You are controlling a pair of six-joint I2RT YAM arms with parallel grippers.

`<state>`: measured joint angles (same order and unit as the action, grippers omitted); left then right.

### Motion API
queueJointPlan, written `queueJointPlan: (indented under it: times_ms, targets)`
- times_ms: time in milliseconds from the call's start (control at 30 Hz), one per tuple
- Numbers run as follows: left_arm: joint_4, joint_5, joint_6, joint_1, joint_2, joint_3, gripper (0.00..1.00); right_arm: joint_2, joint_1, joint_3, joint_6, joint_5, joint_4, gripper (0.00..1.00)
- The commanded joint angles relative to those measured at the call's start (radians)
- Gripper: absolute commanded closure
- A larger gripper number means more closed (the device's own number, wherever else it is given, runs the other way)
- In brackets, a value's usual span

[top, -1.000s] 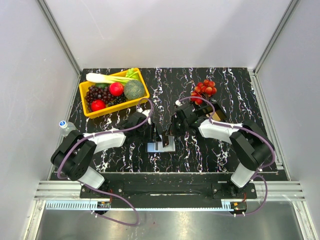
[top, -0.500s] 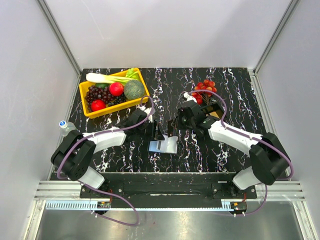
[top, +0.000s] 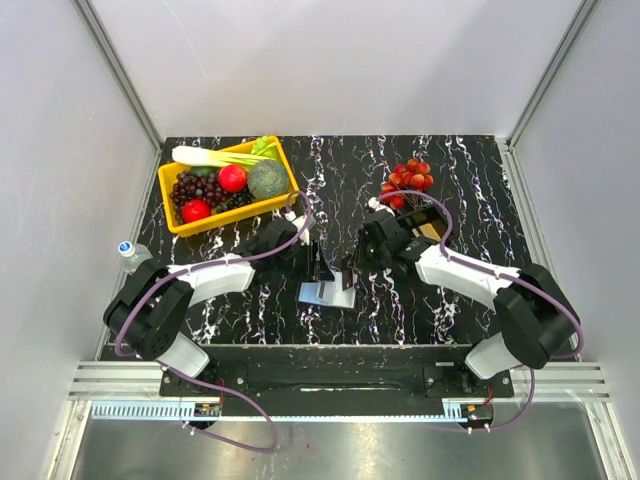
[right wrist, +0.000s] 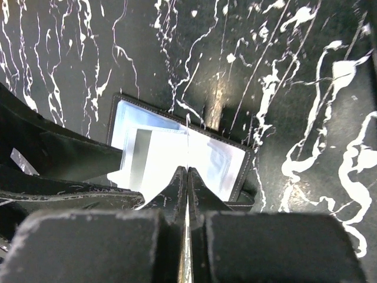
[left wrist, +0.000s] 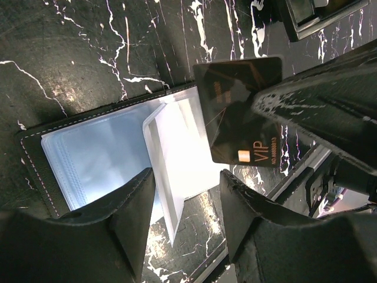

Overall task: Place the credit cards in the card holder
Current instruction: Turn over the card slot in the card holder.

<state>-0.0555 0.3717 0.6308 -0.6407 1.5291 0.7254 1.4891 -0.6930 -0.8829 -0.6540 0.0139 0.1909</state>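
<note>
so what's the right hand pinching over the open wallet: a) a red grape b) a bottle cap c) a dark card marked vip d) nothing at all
C: the right hand is shut on a dark credit card lettered VIP, held over the open card holder.

Surface: black tabletop (top: 470, 180) veined with white
Back left: yellow plastic tray (top: 240, 212) of fruit and vegetables
Back right: bunch of red grapes (top: 408, 176)
Front centre: black folding card holder (top: 320, 296), lying open
</note>
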Motion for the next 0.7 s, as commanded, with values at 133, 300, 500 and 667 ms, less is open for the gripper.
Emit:
queueJointPlan:
  times_ms: [133,300,500,667]
  targets:
    - [-0.043,0.023,0.010,-0.008,-0.007,0.042,0.49,0.078,-0.010,0.015,-0.085,-0.140,-0.102,1.00]
    - [-0.038,0.022,0.010,-0.008,-0.015,0.043,0.49,0.132,-0.011,0.004,-0.101,-0.158,-0.119,1.00]
    - [-0.040,0.026,0.010,-0.010,-0.026,0.039,0.49,0.154,-0.010,-0.004,-0.104,-0.206,-0.172,1.00]
    - [-0.047,0.030,0.010,-0.011,-0.040,0.037,0.49,0.154,-0.010,-0.014,-0.110,-0.230,-0.182,1.00]
